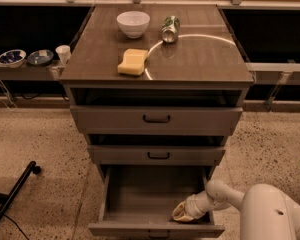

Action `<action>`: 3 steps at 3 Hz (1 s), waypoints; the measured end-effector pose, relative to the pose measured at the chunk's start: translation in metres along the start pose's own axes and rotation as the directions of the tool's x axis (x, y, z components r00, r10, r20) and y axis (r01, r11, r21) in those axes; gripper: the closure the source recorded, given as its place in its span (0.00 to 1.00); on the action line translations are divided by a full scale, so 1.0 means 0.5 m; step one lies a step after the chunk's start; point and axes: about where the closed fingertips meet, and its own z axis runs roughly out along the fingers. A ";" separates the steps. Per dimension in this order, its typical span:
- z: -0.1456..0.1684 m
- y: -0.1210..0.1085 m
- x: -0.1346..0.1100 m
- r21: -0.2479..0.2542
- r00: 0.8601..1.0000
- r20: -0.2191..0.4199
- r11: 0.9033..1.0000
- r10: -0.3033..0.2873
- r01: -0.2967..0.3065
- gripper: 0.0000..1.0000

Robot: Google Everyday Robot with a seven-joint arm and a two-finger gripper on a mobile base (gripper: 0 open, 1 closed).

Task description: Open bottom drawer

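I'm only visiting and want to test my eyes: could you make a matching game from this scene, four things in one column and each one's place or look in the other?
Things:
1. bowl
2. can
3. sponge
4. gripper

Descriptions:
A. yellow, near the front edge of the cabinet top
B. inside the pulled-out bottom drawer, front right corner
C. white, upright
D. lying on its side

Pairs: 1-C, 2-D, 3-A, 4-B
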 end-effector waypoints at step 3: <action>-0.154 -0.011 -0.034 0.237 0.988 0.151 0.970 0.010 -0.046 0.50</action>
